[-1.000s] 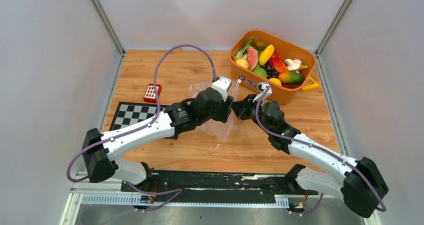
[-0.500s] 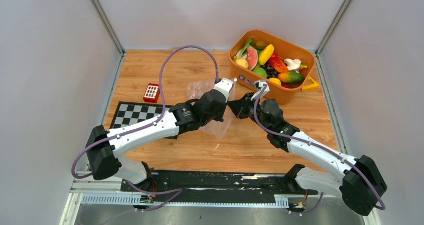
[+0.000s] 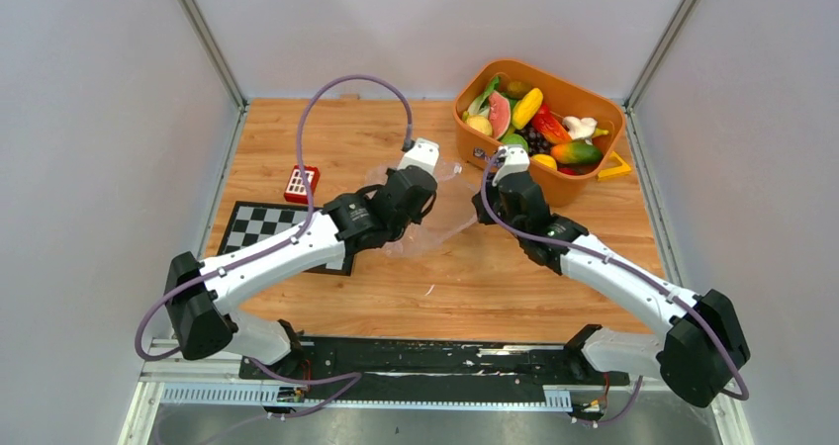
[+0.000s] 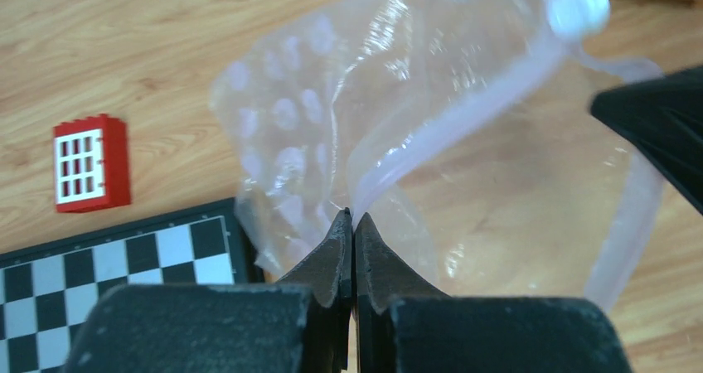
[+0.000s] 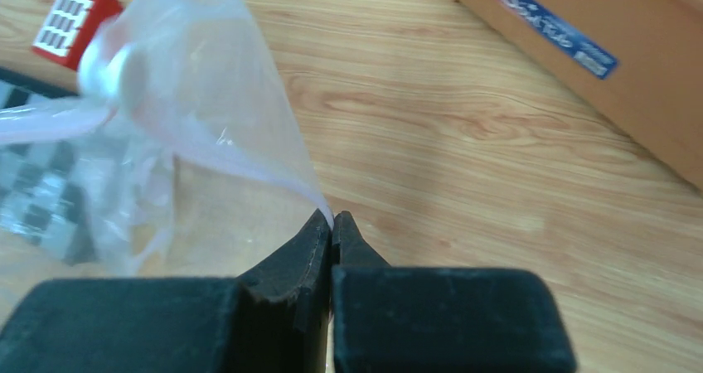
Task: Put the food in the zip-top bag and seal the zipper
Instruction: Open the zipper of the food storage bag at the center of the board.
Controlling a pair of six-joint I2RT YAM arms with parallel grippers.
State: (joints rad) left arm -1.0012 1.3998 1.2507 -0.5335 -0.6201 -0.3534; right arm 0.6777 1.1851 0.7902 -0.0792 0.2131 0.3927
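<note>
The clear, dotted zip-top bag (image 3: pixel 445 232) hangs between my two grippers over the wooden table, its mouth pulled apart. My left gripper (image 4: pixel 352 215) is shut on the pinkish zipper (image 4: pixel 464 116) strip at the bag's left side. My right gripper (image 5: pixel 332 217) is shut on the same strip (image 5: pixel 249 170) at the other side. In the top view the left gripper (image 3: pixel 427 193) and right gripper (image 3: pixel 487 206) stand a short way apart. The food (image 3: pixel 534 124), toy fruits and vegetables, lies in the orange basket (image 3: pixel 574 190) at the far right. No food shows inside the bag.
A small red block (image 3: pixel 301 183) with white buttons lies left of the bag. The checkerboard (image 3: pixel 257 229) lies under my left arm. The basket's wall (image 5: pixel 597 66) is close beyond my right gripper. Grey walls close in the table on three sides.
My left gripper has closed on the bag's zipper edge. Both wrists have swung toward the far side and moved apart, spreading the bag's mouth.
</note>
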